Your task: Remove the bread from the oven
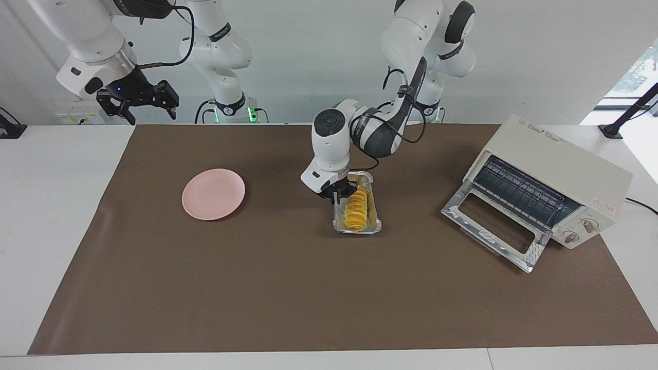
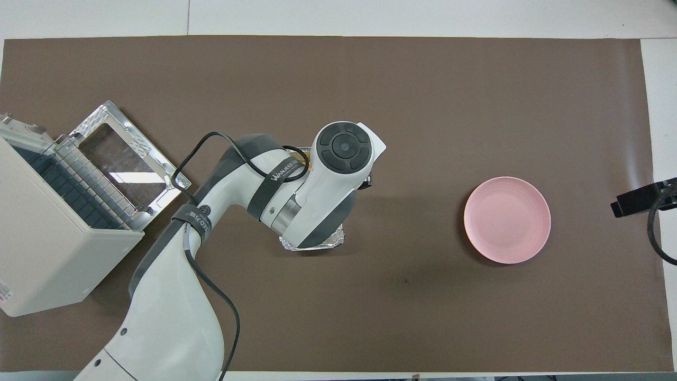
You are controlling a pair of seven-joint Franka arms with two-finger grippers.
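Note:
The bread [image 1: 356,210], a ridged golden-yellow loaf, lies in a crinkled foil tray [image 1: 377,222] on the brown mat, midway between the oven and the plate. My left gripper [image 1: 343,195] is above the tray's long side facing the plate, beside the loaf. In the overhead view the left arm covers the bread, and only the foil tray's corner [image 2: 313,244] shows. The cream-white oven [image 1: 563,167] stands at the left arm's end of the table, its glass door [image 1: 493,226] dropped open and the wire rack bare. My right gripper [image 1: 139,103] hangs open and holds nothing, high over the table's edge at its own end.
A round pink plate [image 1: 213,193] [image 2: 506,219] sits on the mat toward the right arm's end. The oven [image 2: 53,248] and its open door [image 2: 124,159] take up the corner at the left arm's end. A black cable trails from the left arm.

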